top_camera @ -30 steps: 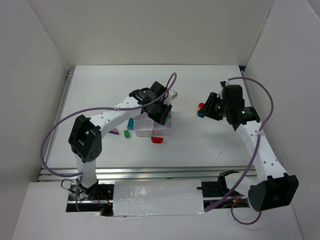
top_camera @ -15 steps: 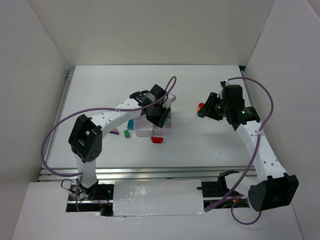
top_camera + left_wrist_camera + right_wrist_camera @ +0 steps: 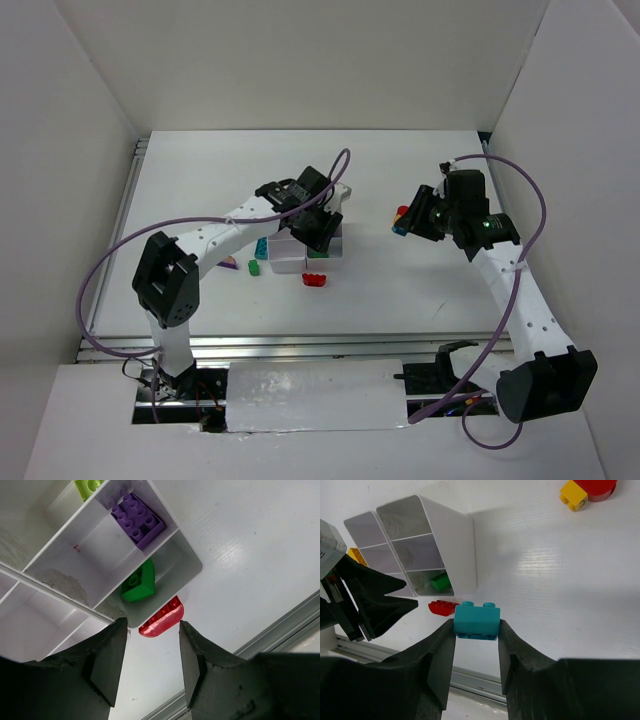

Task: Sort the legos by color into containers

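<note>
Over the containers [image 3: 50, 589], the left end effector [image 3: 150, 660] hangs spread and empty. A green brick [image 3: 138, 582] lies in the corner compartment just ahead of it, with a purple brick [image 3: 139, 520] in the next one. Sorting looks partly done: a red brick [image 3: 161, 617] sits on the table [image 3: 400, 290] touching the block's outer wall, a yellow brick [image 3: 572, 494] lies well apart, and the right end effector [image 3: 476, 632] pinches a teal brick [image 3: 476, 617] — not yet over any compartment.

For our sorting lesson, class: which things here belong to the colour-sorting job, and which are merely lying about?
Belong to the job: compartment block; green brick and purple brick inside it; red brick beside it; teal brick held in the right pincer; yellow brick lying loose.
Merely about: purple cable; metal rail.
</note>
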You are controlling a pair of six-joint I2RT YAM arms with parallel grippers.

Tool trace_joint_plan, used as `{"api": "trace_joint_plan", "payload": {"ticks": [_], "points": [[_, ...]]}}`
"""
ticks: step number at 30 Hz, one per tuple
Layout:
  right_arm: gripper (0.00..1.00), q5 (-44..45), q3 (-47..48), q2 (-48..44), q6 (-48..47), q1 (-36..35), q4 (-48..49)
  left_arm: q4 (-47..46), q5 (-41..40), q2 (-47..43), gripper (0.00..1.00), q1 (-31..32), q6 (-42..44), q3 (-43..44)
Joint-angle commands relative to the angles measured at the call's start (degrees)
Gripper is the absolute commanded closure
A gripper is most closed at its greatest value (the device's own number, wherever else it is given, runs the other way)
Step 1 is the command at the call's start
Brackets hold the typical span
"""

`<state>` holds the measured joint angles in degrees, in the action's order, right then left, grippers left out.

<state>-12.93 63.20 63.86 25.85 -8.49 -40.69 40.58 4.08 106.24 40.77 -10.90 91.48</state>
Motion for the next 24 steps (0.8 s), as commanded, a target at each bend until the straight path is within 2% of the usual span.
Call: {"api": "trace_joint_plan", "payload": {"ticks": [1,5,6,8,9,10,12,14,17,21,24], "points": [[1.0,-0.8,1.3,0.0,-0.8,-0.3,2.1,-0.6,-0.8,-2.9,0.42,-0.2,-0.5,1.0],[1.0,-4.6,1.8,0.7,-2.2,-1.3,2.5,-0.8,-3.8,-6.0,0.41,-0.1,-2.7,1.5],[1.0,-5.3,2.0,0.9,-2.0,-2.5,2.6,-0.9,-9.3,-6.9,0.39,-0.2,-5.4,1.7],[1.0,-5.2,2.9,2.1,-1.0,-4.2,3.1,1.6,-17.7,-8.7,0.28,-0.7,-10.3,3.1],[1.0,-3.3,3.2,2.5,-0.1,-6.8,3.9,3.4,-20.9,-9.0,0.25,-2.6,-15.3,4.5],[1.0,-2.0,3.9,3.0,1.6,-8.5,4.3,5.5,-24.7,-9.4,0.16,-4.3,-17.8,4.9],[1.0,0.3,4.7,5.2,3.2,-12.6,6.0,9.0,-25.8,-11.7,0.15,-10.2,-21.4,4.4],[1.0,4.7,6.7,8.9,5.9,-19.6,7.3,9.7,-29.2,-16.3,0.12,-15.4,-25.6,0.6],[1.0,9.1,10.0,15.6,9.7,-27.3,8.8,10.6,-34.8,-23.5,0.06,-20.4,-30.5,-4.6],[1.0,17.6,17.9,25.1,13.9,-34.3,7.0,10.8,-34.9,-29.0,0.0,-24.8,-33.7,-10.5],[1.0,20.7,21.2,31.1,14.4,-36.8,7.3,9.2,-31.2,-31.0,0.01,-26.6,-31.8,-13.2]]}}
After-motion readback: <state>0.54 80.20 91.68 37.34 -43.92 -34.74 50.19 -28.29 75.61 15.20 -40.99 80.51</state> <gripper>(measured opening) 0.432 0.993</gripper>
